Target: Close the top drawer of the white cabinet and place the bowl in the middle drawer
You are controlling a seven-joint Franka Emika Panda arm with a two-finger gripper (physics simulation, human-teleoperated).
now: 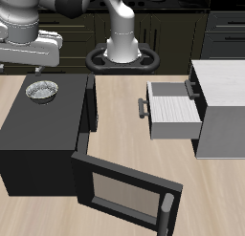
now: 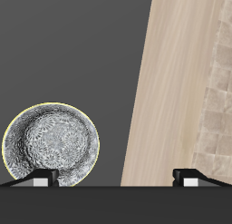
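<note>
Bowl point(image 1: 41, 89) sitting on top of the black box point(image 1: 43, 125), near its far edge, untouched; same bowl point(image 2: 51, 146) in the wrist view, just off one fingertip. Gripper point(image 2: 118, 178) spread wide, nothing between the fingers, hovering above the box top rather than centred on the bowl. In the exterior view the gripper's white hand and a fingertip show plainly, behind and to the left of the bowl. White cabinet point(image 1: 225, 106) stands well apart across the counter point(image 1: 124, 116); one drawer point(image 1: 174, 110) pulled out, striped inside, empty. Looks like the middle drawer, with top drawer already shut, but cannot confirm drawer level from this angle. Risks: descending off-centre would land a finger on the rim and tip or skate the shiny bowl off the box edge; thin rim pinch could slip mid-carry; box door point(image 1: 124, 192) hanging open toward the near edge, could be clipped on a low transfer; releasing too high over the drawer could bounce the bowl out. No brands, labels or readable writing anywhere.
</note>
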